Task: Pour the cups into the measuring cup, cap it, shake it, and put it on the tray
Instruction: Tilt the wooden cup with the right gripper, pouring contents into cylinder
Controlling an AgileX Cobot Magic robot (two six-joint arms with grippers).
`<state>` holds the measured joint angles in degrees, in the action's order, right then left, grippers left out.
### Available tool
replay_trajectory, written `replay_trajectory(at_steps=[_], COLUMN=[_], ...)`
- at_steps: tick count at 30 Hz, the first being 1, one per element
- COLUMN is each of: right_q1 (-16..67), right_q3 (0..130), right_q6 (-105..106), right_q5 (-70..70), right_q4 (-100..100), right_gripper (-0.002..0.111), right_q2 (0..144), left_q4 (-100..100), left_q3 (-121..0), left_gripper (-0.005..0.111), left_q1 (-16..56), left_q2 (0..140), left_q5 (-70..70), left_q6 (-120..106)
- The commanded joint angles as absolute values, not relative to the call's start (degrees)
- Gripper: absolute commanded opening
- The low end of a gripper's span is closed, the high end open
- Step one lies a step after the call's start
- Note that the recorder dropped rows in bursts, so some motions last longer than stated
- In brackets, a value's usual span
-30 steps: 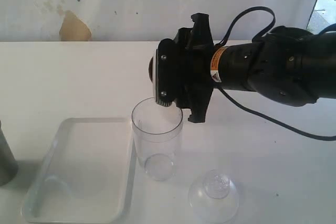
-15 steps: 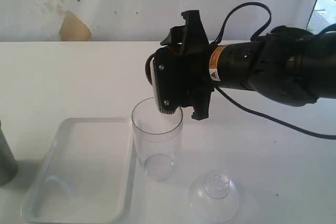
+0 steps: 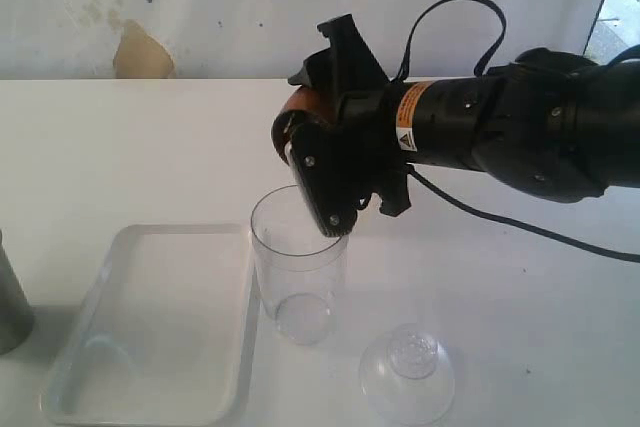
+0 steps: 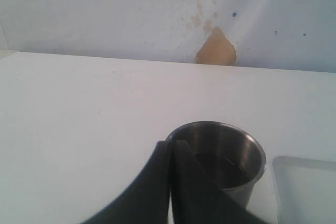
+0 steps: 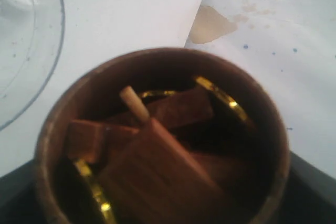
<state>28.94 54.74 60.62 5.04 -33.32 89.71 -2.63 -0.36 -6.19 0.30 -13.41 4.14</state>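
Above the mouth of the measuring cup [image 3: 298, 272], my right gripper [image 3: 322, 137] clamps the wooden cup [image 3: 293, 115], tilted to pour.

That cup looks light and stiff, but its rounded sides could slip, so I judge a firm hold across its body is right; the right wrist view shows loose brown pieces and gold-coloured bits inside it. The measuring cup stands upright just beside the tray [image 3: 75, 342], and seems thin, light and easy to knock over, so I would take it around the mid-wall. Its dome cap [image 3: 407, 372] lies near on the table, apart from it. My left gripper [image 4: 169, 145] is closed on nothing, just before the steel tumbler [image 4: 220, 156], which stands to the left of the tray. Nothing blocks the pour.
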Motion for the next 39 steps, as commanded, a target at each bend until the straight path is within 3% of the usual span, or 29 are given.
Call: replay_trajectory(at_steps=[1,39], right_q1=[28.6,30.8], right_q3=[55.2,55.2], right_q6=[63.4,90.8], right_q5=[7.0,10.9], right_q4=[-33.3,-33.5], right_gripper=[0.000,0.000], right_q2=[89.1,89.1], left_q4=[-2.4,-2.4], left_q3=[0.0,0.0], left_gripper=[0.000,0.000], left_q1=[-6.2,-6.2], left_q2=[0.0,0.0], left_q5=[-13.4,-13.4], left_q6=[4.0,4.0])
